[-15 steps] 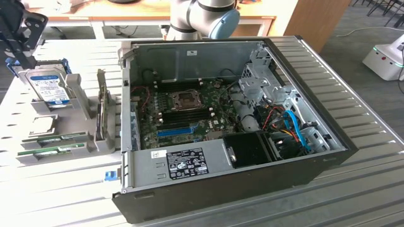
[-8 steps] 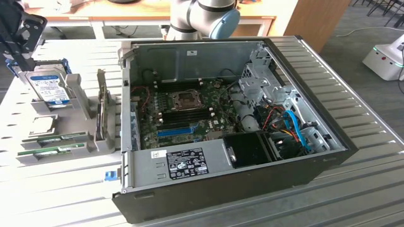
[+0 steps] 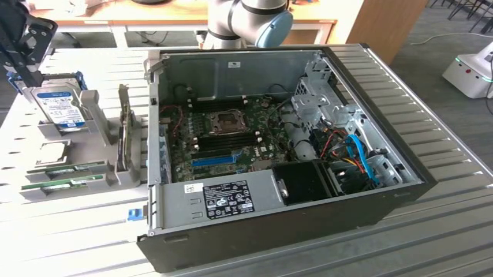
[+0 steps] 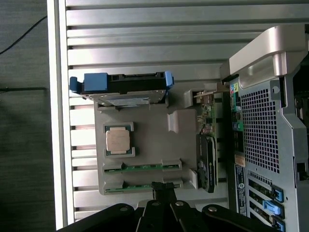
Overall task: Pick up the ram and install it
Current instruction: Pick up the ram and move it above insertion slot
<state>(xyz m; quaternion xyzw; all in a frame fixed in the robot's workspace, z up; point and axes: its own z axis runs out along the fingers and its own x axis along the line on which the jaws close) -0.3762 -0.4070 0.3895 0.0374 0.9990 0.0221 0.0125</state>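
Two ram sticks, thin and green, lie edge-up in slots of a grey holder (image 4: 149, 121): one ram stick (image 4: 142, 166) and a second ram stick (image 4: 130, 185) beside it. In the exterior view these ram sticks (image 3: 77, 168) (image 3: 62, 184) sit at the holder's front, on that view's left. My gripper (image 4: 161, 189) hangs high above the holder with its dark fingers shut and nothing between them; in the wrist view its tips line up over the end of the second stick. The gripper (image 3: 22, 57) appears dark at the exterior view's far left, above the hard drive.
The holder also carries a silver hard drive (image 3: 62, 107) with blue rails, a CPU chip (image 4: 119, 141) and an upright card (image 3: 127, 130). An open computer case (image 3: 254, 213) fills the slatted table's middle, its motherboard (image 3: 231, 133) exposed with a blue slot (image 3: 212, 160).
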